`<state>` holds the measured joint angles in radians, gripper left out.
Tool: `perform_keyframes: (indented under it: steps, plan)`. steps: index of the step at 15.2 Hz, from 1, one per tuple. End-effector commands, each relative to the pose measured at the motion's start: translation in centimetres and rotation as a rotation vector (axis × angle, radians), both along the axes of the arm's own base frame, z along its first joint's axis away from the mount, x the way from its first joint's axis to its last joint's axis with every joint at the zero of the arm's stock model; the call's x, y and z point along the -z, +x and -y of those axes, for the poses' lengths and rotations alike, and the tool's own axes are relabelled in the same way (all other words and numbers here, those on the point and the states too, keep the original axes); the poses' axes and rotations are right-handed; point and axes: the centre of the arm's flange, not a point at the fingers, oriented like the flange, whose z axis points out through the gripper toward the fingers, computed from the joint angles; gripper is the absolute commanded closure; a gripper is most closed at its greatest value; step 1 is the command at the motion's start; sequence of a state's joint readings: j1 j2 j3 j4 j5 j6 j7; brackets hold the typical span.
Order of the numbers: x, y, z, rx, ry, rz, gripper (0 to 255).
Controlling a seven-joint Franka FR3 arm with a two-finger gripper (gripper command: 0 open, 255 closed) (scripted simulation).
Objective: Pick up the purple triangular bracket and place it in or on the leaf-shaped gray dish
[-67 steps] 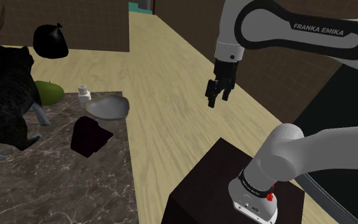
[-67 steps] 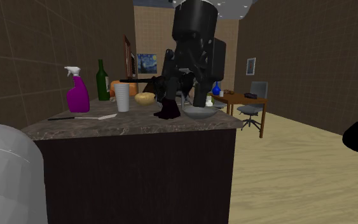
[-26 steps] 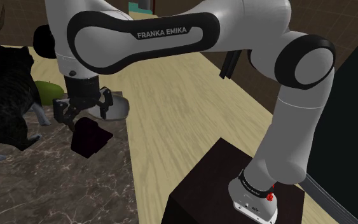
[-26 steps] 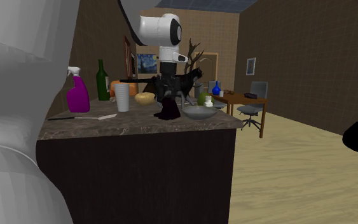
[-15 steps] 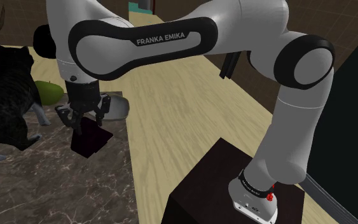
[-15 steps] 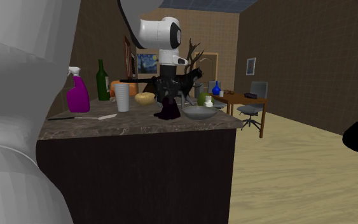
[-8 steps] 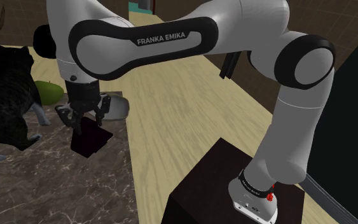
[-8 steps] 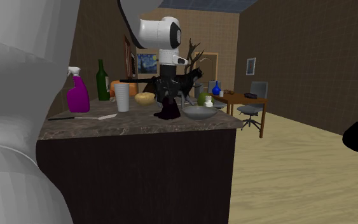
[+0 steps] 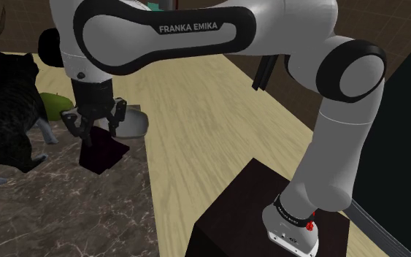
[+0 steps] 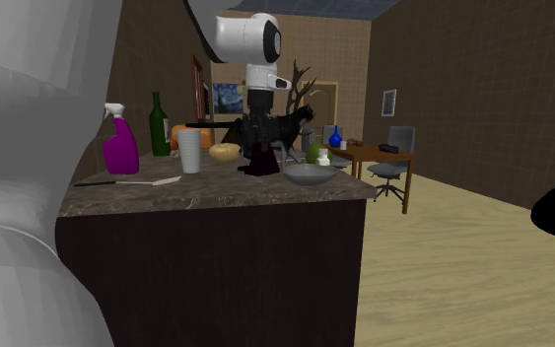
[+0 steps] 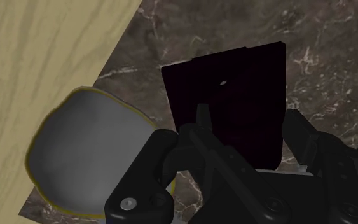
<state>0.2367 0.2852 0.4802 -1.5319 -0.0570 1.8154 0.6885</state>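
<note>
Gripping the bracket (image 9: 103, 151) by its upper part, the claw (image 9: 94, 125) is clenched on it, one black finger against each side. The bracket is so dark a purple that it reads almost black. In the wrist view the bracket (image 11: 234, 89) shows as a flat, squared plate with a tiny pale hole near its far end, and its triangular form is not apparent there. Its near end is hidden behind the claw (image 11: 247, 122).

It hangs over the brown marble tabletop (image 9: 65, 212), just beside the leaf-shaped gray dish (image 9: 133, 123) and close to the tabletop's edge. In the second exterior view the bracket (image 10: 255, 164) has its lower edge a little higher than the base of the dish (image 10: 308, 175), so it seems clear of the marble, though the dim light makes this hard to judge.

The dish (image 11: 88, 153) has a yellowish rim in the wrist view, and one side of it is covered by the claw's body. In the shoulder view the claw hides the left part of the dish. The dark cat figure (image 9: 6, 109) is cut off by that view's left edge, and a green apple (image 9: 56, 106) peeps out behind it. A pale, blurred part of the arm (image 10: 19, 246) covers the second exterior view's left.
</note>
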Motion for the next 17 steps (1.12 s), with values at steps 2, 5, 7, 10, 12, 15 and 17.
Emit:
perform_keyframes:
  steps: [2,5,7,10,12,15,17]
  plan:
    - [-1.7,0.0,-0.1,0.0,0.0,0.0,255]
    - [-3.3,0.0,-0.1,0.0,0.0,0.0,255]
    - [-4.3,0.0,-0.1,0.0,0.0,0.0,255]
    - [-5.9,0.0,-0.1,0.0,0.0,0.0,255]
    - [-7.0,0.0,-0.1,0.0,0.0,0.0,255]
    - [-8.6,0.0,-0.1,0.0,0.0,0.0,255]
    - [-9.2,0.8,0.9,0.0,0.0,0.0,255]
